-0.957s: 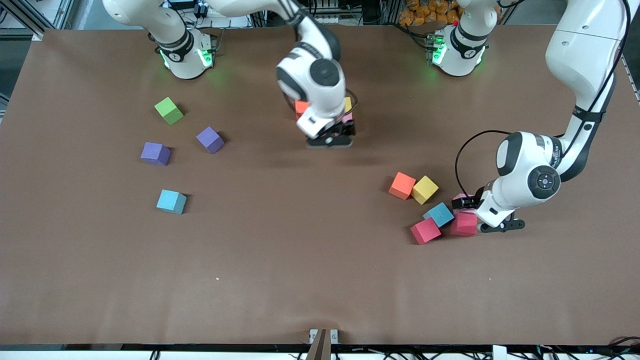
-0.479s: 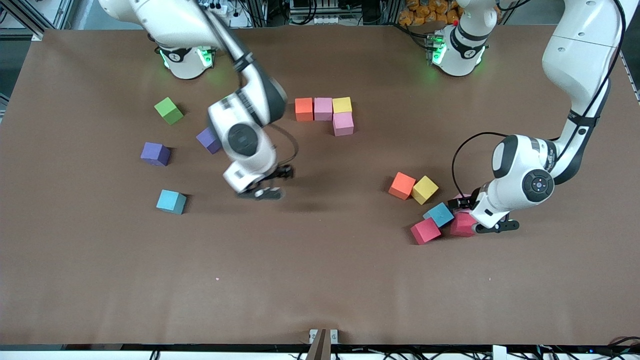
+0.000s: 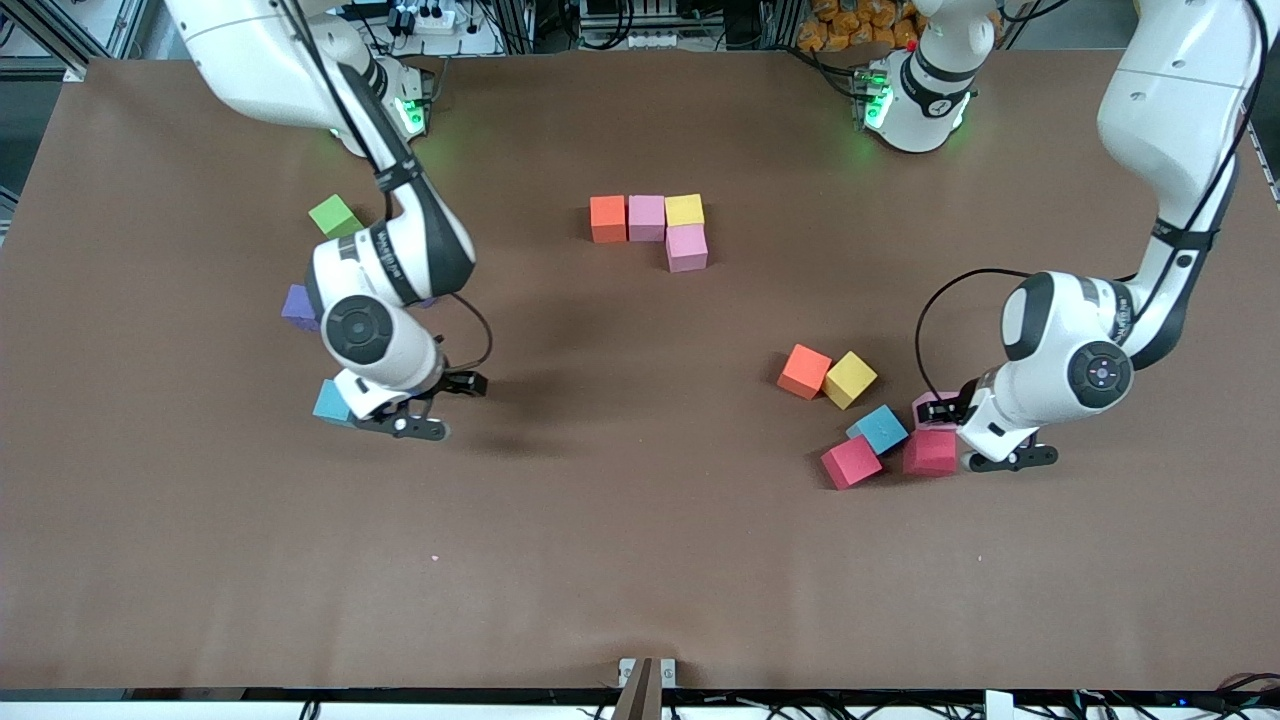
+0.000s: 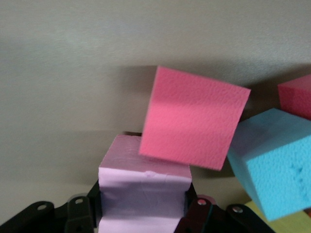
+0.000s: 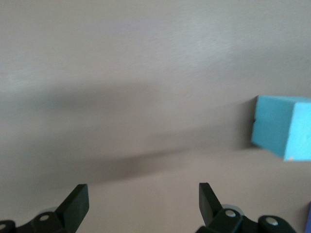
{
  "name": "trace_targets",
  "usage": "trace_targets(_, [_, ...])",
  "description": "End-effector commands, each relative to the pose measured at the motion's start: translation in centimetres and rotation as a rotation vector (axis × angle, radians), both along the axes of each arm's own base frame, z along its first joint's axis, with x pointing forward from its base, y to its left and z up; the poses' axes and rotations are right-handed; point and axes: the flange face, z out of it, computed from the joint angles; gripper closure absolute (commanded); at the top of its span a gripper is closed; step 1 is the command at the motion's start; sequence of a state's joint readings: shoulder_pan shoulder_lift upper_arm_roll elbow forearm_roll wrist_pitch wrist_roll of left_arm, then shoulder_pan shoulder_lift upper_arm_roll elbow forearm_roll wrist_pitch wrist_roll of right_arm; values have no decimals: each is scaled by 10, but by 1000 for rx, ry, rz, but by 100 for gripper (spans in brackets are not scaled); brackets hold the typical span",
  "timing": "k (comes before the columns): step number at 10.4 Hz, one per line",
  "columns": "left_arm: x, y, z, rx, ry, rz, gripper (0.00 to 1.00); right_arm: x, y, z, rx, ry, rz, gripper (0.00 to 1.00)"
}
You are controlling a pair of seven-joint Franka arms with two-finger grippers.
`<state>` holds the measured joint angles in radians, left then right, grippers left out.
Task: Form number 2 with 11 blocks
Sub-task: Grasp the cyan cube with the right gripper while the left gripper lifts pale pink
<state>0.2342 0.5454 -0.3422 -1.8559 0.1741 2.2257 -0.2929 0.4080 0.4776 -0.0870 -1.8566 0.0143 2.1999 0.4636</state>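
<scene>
The brown table carries everything.

The right arm reaches from its base toward the right arm's end of the table, and the right claw hangs well above the table with its jaws spread wide and nothing between them. A light blue block lies just beside this claw, partly covered by the wrist in the front view; the right wrist view shows it off to one side of the open fingers, apart from them. A purple block peeks out from the arm above the claw, farther from the front camera, and a green cube lies farther still.

The left arm bends down at the left arm's end of the table. The left claw is low among a cluster of cubes, closing on a light pink block; the left wrist view shows that block between the two fingers. A crimson cube sits touching the light pink block, tilted against it. A second light blue block lies just beside the claw, and another crimson cube touches that one. An orange block and a yellow block lie side by side near the claw, farther from the front camera.

Well apart from both claws, mid-table, orange, pink and yellow blocks form a touching row, with a pink block below the yellow.
</scene>
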Motion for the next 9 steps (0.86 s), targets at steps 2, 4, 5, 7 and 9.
trace_targets(2, [-24, -61, 89, 44, 27, -45, 100, -2, -91, -12, 24, -23, 77, 0])
trace_targets(4, [-34, -116, 110, 13, 18, -52, 100, 4, -128, -6, 36, -16, 120, 0])
trace_targets(5, [-43, -150, 115, -19, 23, -26, 100, 5, -141, -7, 40, -11, 140, 0])
trace_targets(7, [-65, -224, 117, -33, 37, 12, 100, 4, -153, -12, 41, -2, 139, 0])
trace_targets(9, [-88, -264, 100, -17, 62, 23, 100, 0, -163, -22, 44, 13, 154, 0])
